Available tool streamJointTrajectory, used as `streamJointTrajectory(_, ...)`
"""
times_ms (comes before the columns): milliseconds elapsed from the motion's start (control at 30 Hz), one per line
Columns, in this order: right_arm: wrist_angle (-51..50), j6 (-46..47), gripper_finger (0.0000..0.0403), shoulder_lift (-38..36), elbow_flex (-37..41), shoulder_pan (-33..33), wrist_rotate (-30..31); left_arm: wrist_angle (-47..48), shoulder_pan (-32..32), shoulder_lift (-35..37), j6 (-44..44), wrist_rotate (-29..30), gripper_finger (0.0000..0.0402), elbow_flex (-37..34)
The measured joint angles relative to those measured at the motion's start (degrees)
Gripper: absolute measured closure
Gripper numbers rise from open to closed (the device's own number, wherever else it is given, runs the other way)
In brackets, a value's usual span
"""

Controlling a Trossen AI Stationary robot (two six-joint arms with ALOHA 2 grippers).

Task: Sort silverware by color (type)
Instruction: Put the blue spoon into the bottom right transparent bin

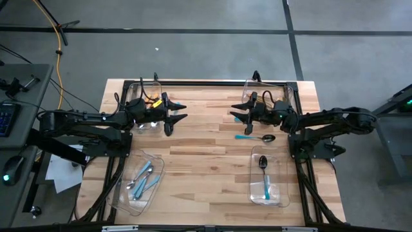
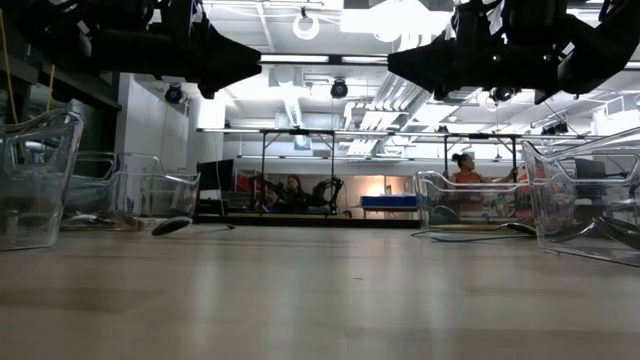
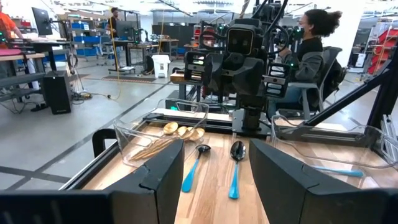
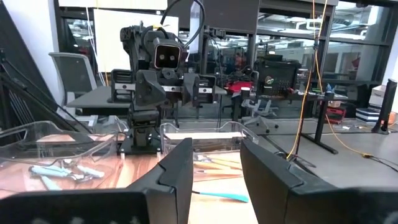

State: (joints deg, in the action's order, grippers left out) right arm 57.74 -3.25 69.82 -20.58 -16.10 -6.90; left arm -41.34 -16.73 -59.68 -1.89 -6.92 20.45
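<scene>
on the bare wood beside the right gripper (image 1: 239, 113) lies a teal-handled black spoon (image 1: 255, 137): light, stiff, slick, flat. pinch mid-handle. both grippers empty, fingers spread; left gripper (image 1: 175, 113) hovers opposite.

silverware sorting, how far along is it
Nearly done. Blue-handled pieces lie in the near-left bin, gold ones in the far-right bin, orange ones far left, teal ones near right. Nothing is in hand: the left gripper and right gripper hover open. Left: three teal spoons on the table.
</scene>
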Motion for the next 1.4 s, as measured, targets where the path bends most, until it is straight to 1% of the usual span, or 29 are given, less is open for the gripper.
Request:
streamJointTrajectory(167,-0.02,0.00,0.0284,0.00,0.00,0.00,-0.01,0.00,0.00,0.00,-0.02,0.00,0.0229,0.00)
streamJointTrajectory(267,-0.04,0.00,0.0284,0.00,0.00,0.00,0.00,-0.07,0.00,0.00,-1.96,0.27,0.0229,0.00)
streamJointTrajectory(300,-0.03,-0.01,0.0284,0.00,0.00,0.00,0.00,-0.07,0.03,0.00,-4.29,1.51,0.0229,0.00)
streamJointTrajectory(367,-0.02,0.00,0.0284,0.00,0.00,0.00,0.00,0.58,0.31,0.00,-12.12,6.93,0.0229,0.08)
streamJointTrajectory(400,-0.02,0.00,0.0284,0.00,0.00,0.00,0.00,2.78,0.39,0.00,-14.98,10.04,0.0229,0.58)
streamJointTrajectory(467,-0.02,0.00,0.0284,0.00,0.00,0.00,0.00,9.87,0.35,0.00,-16.91,14.27,0.0229,2.50)
streamJointTrajectory(533,-0.02,0.00,0.0284,0.00,0.00,0.00,0.00,20.87,0.18,-0.06,-18.53,18.85,0.0229,5.73)
streamJointTrajectory(633,-0.02,0.00,0.0284,-0.02,0.00,0.00,0.00,37.32,-1.10,-2.25,-22.34,26.24,0.0229,11.81)
streamJointTrajectory(700,0.00,0.00,0.0284,-0.02,0.00,0.00,0.02,46.02,-2.66,-4.38,-24.07,28.86,0.0229,15.62)
streamJointTrajectory(800,0.10,0.00,0.0284,-0.02,0.00,0.00,0.04,55.44,-4.59,-9.42,-26.58,29.29,0.0229,20.61)
streamJointTrajectory(933,0.17,0.02,0.0284,-0.02,0.00,0.00,0.09,66.57,-6.31,-18.36,-29.25,29.16,0.0229,26.81)
streamJointTrajectory(1100,0.39,0.02,0.0284,-0.04,-0.02,0.00,0.20,79.30,-6.96,-28.67,-29.43,28.44,0.0229,34.06)
streamJointTrajectory(1200,0.39,0.02,0.0284,-0.04,-0.02,0.00,0.18,82.68,-6.95,-32.57,-29.30,28.69,0.0229,37.25)
streamJointTrajectory(1400,0.38,0.05,0.0284,-0.04,-0.02,0.00,0.15,82.71,-7.08,-37.81,-27.98,28.08,0.0229,40.21)
